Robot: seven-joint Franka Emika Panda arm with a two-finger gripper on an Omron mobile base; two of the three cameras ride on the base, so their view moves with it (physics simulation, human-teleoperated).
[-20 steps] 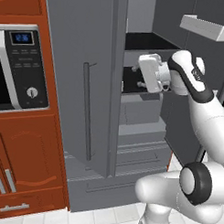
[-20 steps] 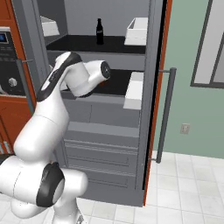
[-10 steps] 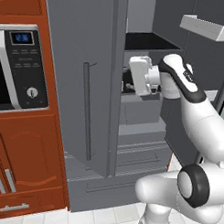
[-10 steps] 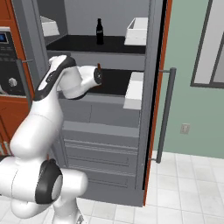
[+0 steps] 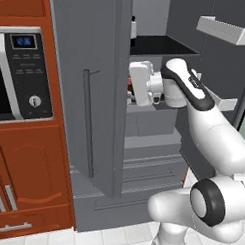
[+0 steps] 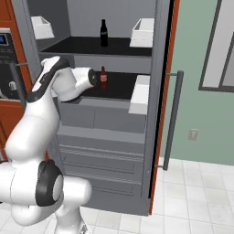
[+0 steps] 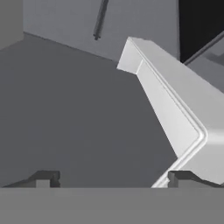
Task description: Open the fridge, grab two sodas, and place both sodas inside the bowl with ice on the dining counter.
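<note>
With the fridge [image 6: 114, 119] door swung wide, reaching onto the middle shelf [image 6: 119, 91] beside the nearer soda [image 6: 103, 77]. Hand [image 7: 113, 177] spread open, empty, pointed at a white door bin [image 7: 175, 109] and grey wall rather than at the bottle. Nearer soda upright, long axis vertical, just beyond the wrist, toward the open-door side. Second soda [image 6: 104, 33] upright on the top shelf, directly above, well apart. Probably needs turning toward the nearer bottle before closing.

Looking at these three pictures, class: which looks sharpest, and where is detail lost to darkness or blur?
Right base view: sharpest, two small dark bottles clear on black shelves. Left base view: tall matte grey fridge evenly lit, interior dim. Hand view: soft-edged white door bin, upper right corner black.
</note>
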